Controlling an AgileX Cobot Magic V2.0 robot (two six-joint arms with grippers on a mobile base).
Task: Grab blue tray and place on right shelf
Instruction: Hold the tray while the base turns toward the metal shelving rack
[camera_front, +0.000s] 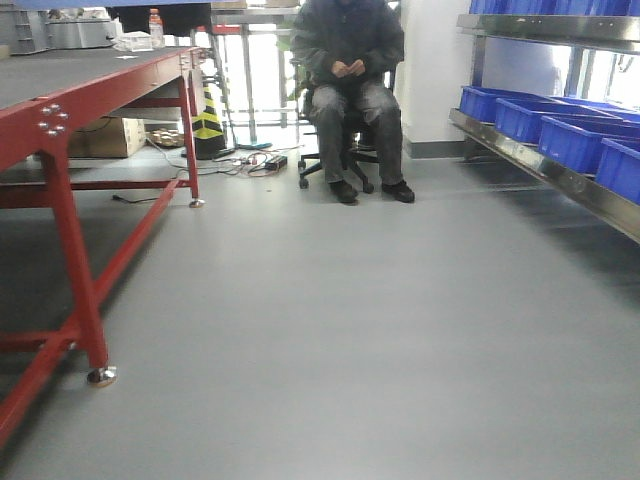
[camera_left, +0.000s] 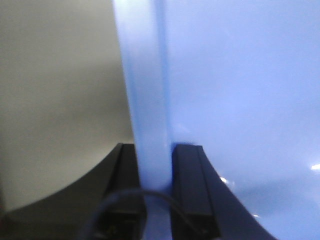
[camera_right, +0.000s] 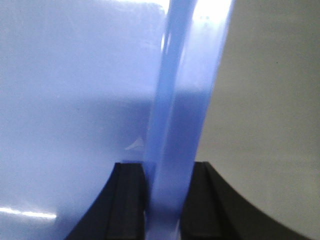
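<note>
Hard to see much of the blue tray (camera_left: 240, 100): only a close, blurry bit in each wrist view, cut off on every side. No corners in sight, so cannot tell which way the long side goes. In the left wrist view, rim (camera_left: 145, 75) going straight away from the camera, with the smooth wide face to its right. Same in the right wrist view, but with the wide face (camera_right: 75, 100) to the left of the rim. So, held up between the two grippers, one side each.

Left gripper (camera_left: 155, 150) pinching the rim, black fingers (camera_left: 190, 190) tight on both sides of it. Right gripper (camera_right: 165, 167) pinching its rim the same way, fingers (camera_right: 130, 200) pressed against it.

In the front view, no clear sight of tray or arms; just a thin blue strip (camera_front: 60, 4) at the very top left, too cut off to name. Right shelf (camera_front: 540, 165) along the right side, with a shiny rail and dark blue bins (camera_front: 520, 115) on it, cut off by the picture edge. Red table (camera_front: 90, 100) on the left. Person (camera_front: 350, 80) sitting far back, head cut off.
</note>
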